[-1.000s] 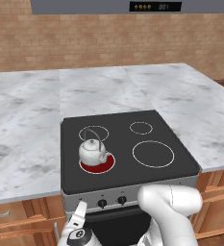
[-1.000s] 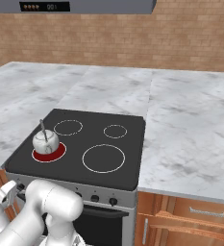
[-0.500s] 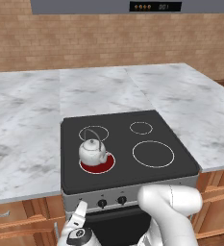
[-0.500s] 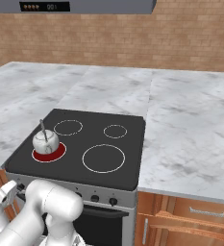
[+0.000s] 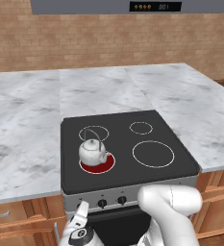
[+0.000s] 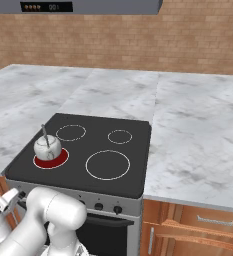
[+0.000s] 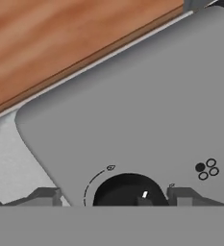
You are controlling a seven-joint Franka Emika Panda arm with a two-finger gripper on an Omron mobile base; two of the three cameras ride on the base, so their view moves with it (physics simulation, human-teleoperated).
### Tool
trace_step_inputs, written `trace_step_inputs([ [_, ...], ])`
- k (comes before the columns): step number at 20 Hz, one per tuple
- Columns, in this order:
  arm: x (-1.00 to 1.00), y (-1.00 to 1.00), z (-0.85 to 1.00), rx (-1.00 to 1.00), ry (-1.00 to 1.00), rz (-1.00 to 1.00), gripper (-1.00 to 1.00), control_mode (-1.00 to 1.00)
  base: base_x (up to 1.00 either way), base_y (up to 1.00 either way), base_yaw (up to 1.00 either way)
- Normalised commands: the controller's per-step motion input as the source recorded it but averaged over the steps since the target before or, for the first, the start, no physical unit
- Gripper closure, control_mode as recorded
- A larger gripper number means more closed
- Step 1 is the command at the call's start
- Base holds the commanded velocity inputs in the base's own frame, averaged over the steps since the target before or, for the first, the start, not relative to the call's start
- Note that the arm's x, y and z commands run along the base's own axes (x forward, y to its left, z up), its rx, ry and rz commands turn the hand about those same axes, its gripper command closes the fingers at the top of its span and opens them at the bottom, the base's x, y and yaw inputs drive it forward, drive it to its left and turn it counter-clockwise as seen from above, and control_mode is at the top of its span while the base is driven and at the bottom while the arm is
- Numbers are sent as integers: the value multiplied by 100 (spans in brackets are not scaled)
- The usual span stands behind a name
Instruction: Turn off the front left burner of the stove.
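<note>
The stove [image 5: 180,163] [image 6: 138,165] is a black glass cooktop with a grey front panel. Its front left burner [image 5: 104,167] [image 6: 58,161] glows red beneath a white kettle [image 5: 92,152] [image 6: 47,148]. My gripper [image 5: 80,214] [image 6: 9,198] is held low at the left end of the front panel. In the hand view the gripper [image 7: 113,197] is open, and a black knob [image 7: 128,188] sits between its fingertips [image 7: 45,196]. There is a gap only on the left side of the knob. The knob's white mark points up and slightly right.
Two more black knobs [image 5: 112,202] show on the panel to the right of my hand. Wooden cabinet fronts [image 5: 17,221] [image 7: 60,38] flank the stove. Marble counter [image 5: 22,134] [image 6: 198,150] surrounds the cooktop. A small burner diagram [image 7: 206,169] is printed right of the knob.
</note>
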Motion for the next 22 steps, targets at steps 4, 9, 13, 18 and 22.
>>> trace_step_inputs([
  [4, 0, -17, 0, 22, -13, -11, 100, -100, 0, 0, 0],
  [9, 0, -4, 0, 22, -16, -17, 100, -100, 0, 0, 0],
  [13, 0, 0, 0, 22, -19, -20, 100, -100, 0, 0, 0],
  [18, 0, -2, 0, 23, -20, -21, 100, -100, 0, 0, 0],
  [22, 0, -3, 0, 23, -18, -23, 100, -100, 0, 0, 0],
])
